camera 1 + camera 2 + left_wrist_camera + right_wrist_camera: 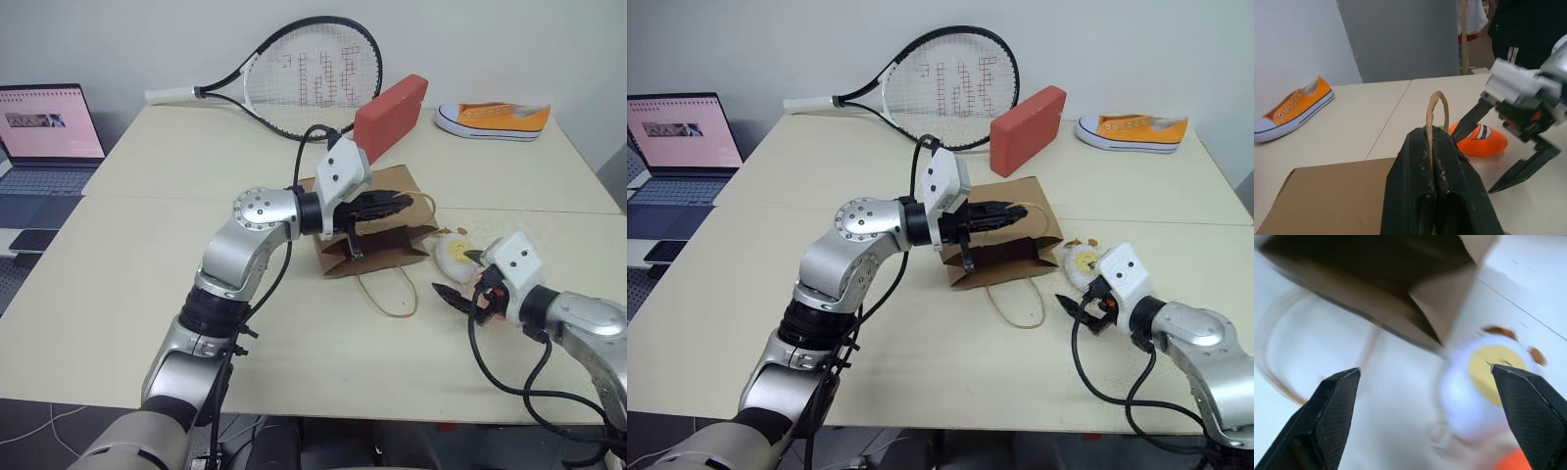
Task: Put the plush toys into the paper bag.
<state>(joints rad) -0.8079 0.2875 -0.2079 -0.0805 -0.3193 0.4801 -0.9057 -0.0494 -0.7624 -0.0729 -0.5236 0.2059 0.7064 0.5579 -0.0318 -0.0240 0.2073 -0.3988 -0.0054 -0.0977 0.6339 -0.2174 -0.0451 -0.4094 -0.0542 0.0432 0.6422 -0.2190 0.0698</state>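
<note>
Right gripper nearest, jaws spread wide and empty, both plush toys just beyond its tips.

Going left to right: the left gripper is pinched shut on one loop handle of the paper bag, holding the mouth up and open toward the robot's right, with the second handle lying slack on the table. The white egg toy lies just off the right gripper's far fingertip, between it and the bag mouth; the orange carrot sits close under the same gripper, its long axis running roughly across the fingers. The right arm is clearly the nearer one, so my guess is it closes on a toy next and carries it leftward into the bag.
</note>
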